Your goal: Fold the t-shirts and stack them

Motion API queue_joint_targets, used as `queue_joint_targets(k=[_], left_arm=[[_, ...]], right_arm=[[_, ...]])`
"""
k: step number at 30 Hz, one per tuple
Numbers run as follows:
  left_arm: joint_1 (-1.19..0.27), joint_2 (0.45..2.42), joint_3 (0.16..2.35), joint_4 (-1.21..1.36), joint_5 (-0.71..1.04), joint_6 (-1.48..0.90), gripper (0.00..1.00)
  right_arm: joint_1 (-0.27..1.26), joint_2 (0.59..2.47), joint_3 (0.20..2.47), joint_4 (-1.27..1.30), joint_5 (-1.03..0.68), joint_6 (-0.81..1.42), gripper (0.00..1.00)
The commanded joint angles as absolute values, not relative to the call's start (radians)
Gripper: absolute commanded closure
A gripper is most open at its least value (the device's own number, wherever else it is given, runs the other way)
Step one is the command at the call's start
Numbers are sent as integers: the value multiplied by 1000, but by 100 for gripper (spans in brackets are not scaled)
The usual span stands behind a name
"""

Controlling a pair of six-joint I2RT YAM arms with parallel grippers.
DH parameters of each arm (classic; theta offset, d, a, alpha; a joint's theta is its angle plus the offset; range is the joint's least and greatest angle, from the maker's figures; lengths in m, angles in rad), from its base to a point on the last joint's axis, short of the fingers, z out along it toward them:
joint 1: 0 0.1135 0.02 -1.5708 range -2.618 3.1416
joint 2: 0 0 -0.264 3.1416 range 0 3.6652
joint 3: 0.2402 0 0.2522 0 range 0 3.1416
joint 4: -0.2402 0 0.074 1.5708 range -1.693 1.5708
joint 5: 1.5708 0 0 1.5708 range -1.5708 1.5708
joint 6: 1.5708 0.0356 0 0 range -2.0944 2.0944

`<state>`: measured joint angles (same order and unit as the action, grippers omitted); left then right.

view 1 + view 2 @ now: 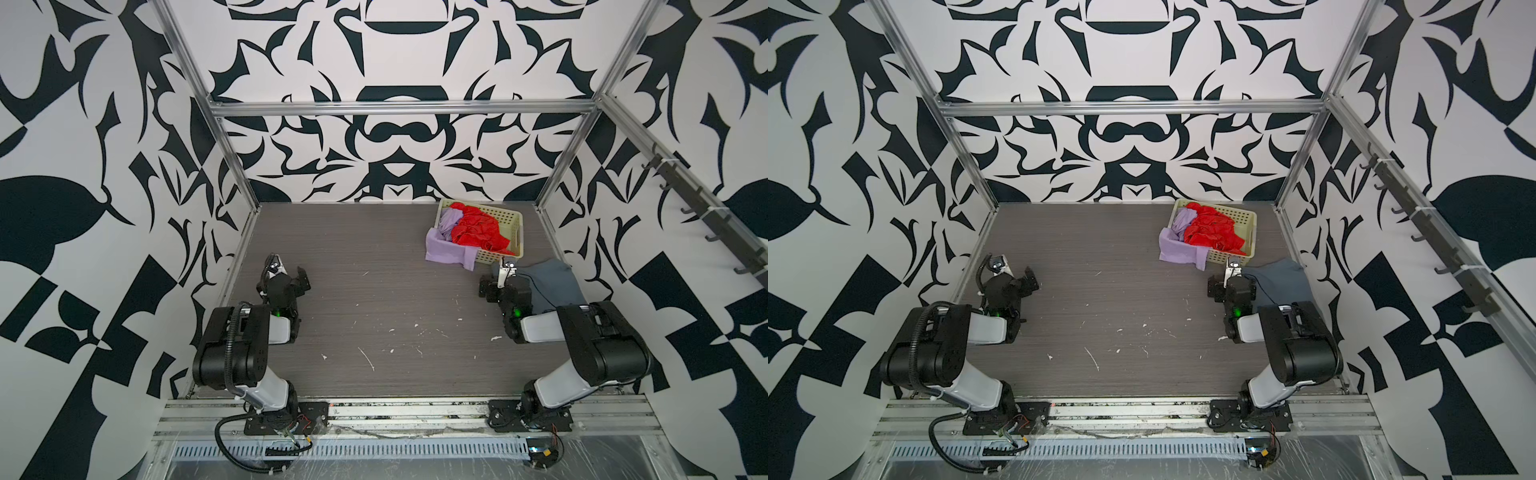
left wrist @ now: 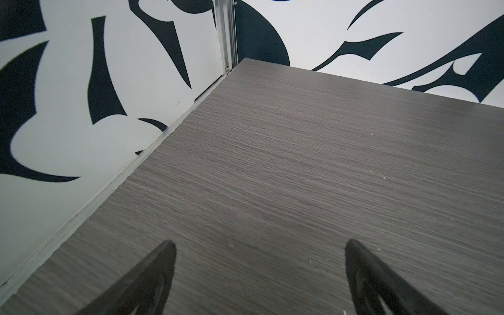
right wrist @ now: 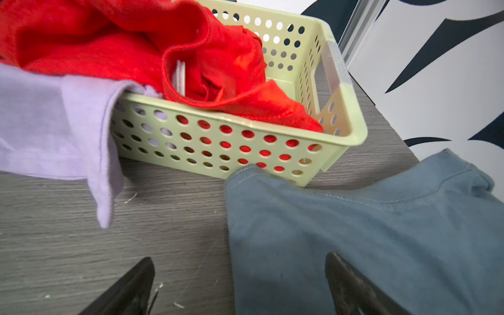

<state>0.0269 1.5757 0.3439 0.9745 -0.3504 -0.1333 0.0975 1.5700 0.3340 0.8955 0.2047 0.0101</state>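
A bright red t-shirt (image 1: 478,232) (image 3: 136,49) lies crumpled in the cream basket (image 1: 513,226) (image 3: 218,141) at the back right of the table. A pale lilac t-shirt (image 1: 444,249) (image 3: 54,122) hangs over the basket's left rim onto the table. A slate blue-grey t-shirt (image 1: 552,282) (image 3: 368,231) lies flat on the table just in front of the basket. My right gripper (image 1: 492,286) (image 3: 240,257) is open and low over that shirt's left edge, one finger over cloth and one over bare table. My left gripper (image 1: 301,280) (image 2: 260,242) is open and empty over bare table at the left.
The dark wood-grain table (image 1: 374,291) is bounded by patterned walls and aluminium frame posts (image 1: 232,145) on three sides. The left wall edge (image 2: 152,152) runs close beside my left gripper. A rail of hooks (image 1: 698,208) runs along the right wall.
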Motion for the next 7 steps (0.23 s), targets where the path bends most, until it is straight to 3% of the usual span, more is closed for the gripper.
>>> queue_joint_targets(k=[1, 7], left_arm=[[29, 1567, 348, 986, -321, -131, 1], [28, 1569, 364, 960, -294, -118, 1]], right_arm=[[92, 1557, 353, 921, 202, 4, 0], [91, 1562, 359, 917, 204, 5, 0]])
